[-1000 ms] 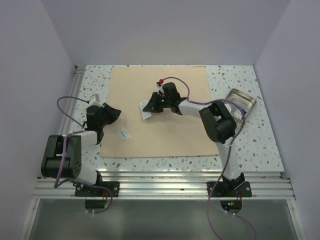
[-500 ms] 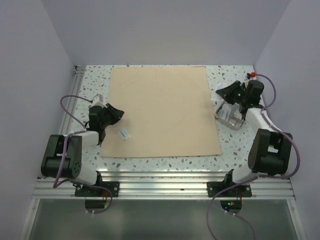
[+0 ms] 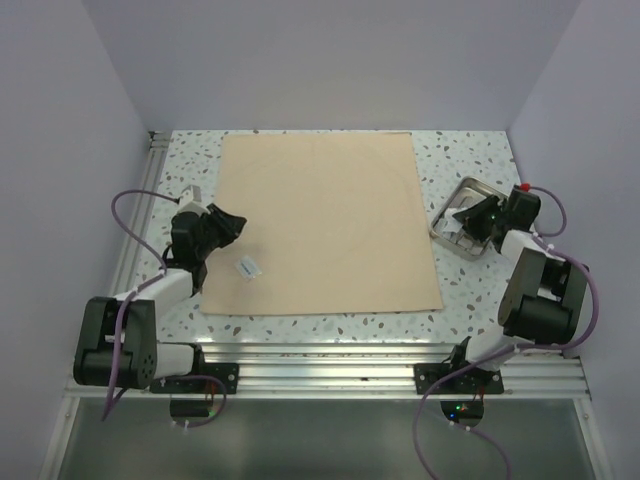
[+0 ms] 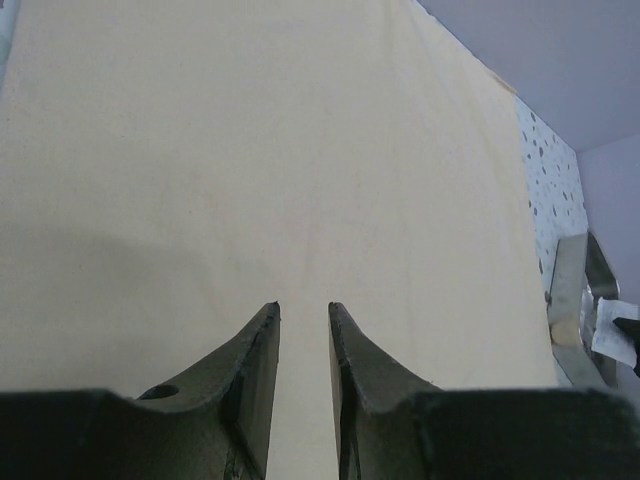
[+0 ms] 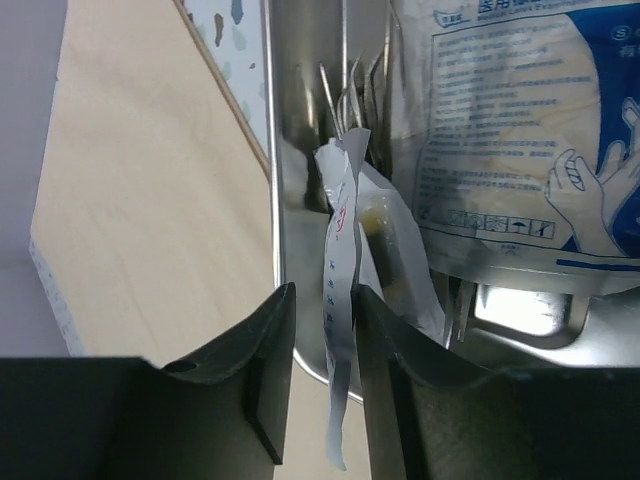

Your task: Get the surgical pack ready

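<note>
Wrap sheet (image 3: 320,220) lies flat on the desk (image 3: 480,290), steel tray (image 3: 462,188) just beside its right edge, where the right claw (image 5: 325,291) stands slightly parted around a white sachet (image 5: 340,220), while the left claw (image 4: 303,308), narrowly open and empty, hovers at the sheet's left edge.

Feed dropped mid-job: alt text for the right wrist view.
A small white sachet sits between the parted fingers of the right end effector, over a shiny steel tray holding thin steel tools and a printed glove packet.
</note>
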Motion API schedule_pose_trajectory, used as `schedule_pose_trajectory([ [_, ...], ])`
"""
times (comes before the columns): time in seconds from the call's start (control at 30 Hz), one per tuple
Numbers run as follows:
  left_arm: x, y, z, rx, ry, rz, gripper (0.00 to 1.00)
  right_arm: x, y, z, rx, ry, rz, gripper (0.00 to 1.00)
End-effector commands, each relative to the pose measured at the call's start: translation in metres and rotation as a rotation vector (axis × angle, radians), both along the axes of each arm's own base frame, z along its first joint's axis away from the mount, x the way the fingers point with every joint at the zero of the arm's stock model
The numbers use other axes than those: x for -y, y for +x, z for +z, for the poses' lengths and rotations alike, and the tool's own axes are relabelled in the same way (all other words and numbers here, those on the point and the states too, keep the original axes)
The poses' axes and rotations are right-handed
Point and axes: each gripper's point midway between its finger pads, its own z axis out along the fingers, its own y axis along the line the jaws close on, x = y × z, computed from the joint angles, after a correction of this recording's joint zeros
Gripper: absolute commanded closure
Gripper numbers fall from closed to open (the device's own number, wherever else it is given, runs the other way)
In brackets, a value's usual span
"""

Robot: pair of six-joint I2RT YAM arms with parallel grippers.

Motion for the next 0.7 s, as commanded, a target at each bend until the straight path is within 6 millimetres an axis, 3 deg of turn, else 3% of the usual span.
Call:
schedule_pose_trajectory([
  [0.0, 0.000, -0.009, 0.005, 0.006, 0.028, -0.013, 0.70, 0.015, 0.007, -0.004, -0.010, -0.074, -0.032, 0.65],
  [0.07, 0.000, -0.014, 0.006, 0.012, 0.027, -0.014, 0.69, 0.021, 0.008, -0.003, -0.017, -0.091, -0.052, 0.55],
  [0.1, 0.001, -0.016, 0.006, 0.003, 0.028, -0.022, 0.69, 0.021, 0.006, -0.003, -0.029, -0.097, -0.056, 0.42],
  [0.2, 0.005, -0.023, 0.005, -0.012, 0.032, -0.058, 0.68, 0.032, 0.001, 0.006, -0.054, -0.149, -0.091, 0.30],
  [0.3, 0.005, -0.031, 0.002, -0.035, 0.051, -0.073, 0.66, 0.039, -0.008, 0.015, -0.064, -0.207, -0.118, 0.29],
  [0.43, 0.002, -0.042, -0.001, -0.043, 0.074, -0.071, 0.63, 0.035, -0.014, 0.047, -0.030, -0.309, -0.128, 0.29],
  [0.5, 0.000, -0.046, -0.003, -0.058, 0.085, -0.068, 0.63, 0.036, -0.019, 0.050, -0.059, -0.356, -0.131, 0.30],
  [0.63, -0.003, -0.051, -0.001, -0.061, 0.100, -0.057, 0.63, 0.016, -0.018, 0.068, -0.023, -0.379, -0.086, 0.35],
  [0.67, -0.006, -0.052, -0.001, -0.063, 0.109, -0.045, 0.63, -0.009, -0.018, 0.073, 0.018, -0.369, -0.026, 0.39],
])
